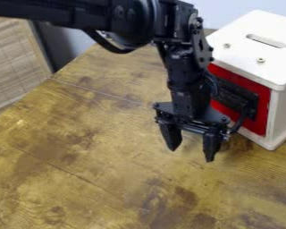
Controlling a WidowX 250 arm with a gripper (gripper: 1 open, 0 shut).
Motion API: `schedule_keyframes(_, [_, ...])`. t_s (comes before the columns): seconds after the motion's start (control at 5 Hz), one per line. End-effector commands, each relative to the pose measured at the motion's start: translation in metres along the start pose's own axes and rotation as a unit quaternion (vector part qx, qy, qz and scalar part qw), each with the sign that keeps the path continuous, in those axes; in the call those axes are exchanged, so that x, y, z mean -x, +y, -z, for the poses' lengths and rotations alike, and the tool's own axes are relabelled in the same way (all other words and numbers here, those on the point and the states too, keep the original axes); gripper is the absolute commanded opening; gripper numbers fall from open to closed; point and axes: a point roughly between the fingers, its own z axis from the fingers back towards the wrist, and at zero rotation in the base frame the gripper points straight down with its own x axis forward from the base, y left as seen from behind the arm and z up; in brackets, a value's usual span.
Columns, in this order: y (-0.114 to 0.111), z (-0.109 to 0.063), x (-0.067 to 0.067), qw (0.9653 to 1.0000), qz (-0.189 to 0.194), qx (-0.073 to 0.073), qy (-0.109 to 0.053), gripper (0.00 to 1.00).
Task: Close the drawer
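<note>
The drawer (243, 101) has a red front with a black panel and a black loop handle, set in a small white box (260, 54) at the right of the wooden table. Its front stands about level with the box face. My gripper (191, 147) hangs from the black arm (181, 63) just left of the drawer front, fingers pointing down, a little above the table. Its jaws are open and empty. The right finger (211, 146) is close to the drawer's lower left corner; I cannot tell if it touches.
The worn wooden table (86, 152) stretches to the left and front. A slatted wooden panel (14, 54) stands at the far left. The white box has a slot (268, 40) in its top.
</note>
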Motion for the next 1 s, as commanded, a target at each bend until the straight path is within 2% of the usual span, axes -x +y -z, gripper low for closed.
schedule_keyframes(0.0, [0.0072, -0.0204, -0.0102, 0.9994, -0.01, 0.002, -0.035, 1.0])
schedule_keyframes(0.8, [0.0027, -0.0264, -0.0051, 0.999, 0.0, 0.014, -0.041, 1.0])
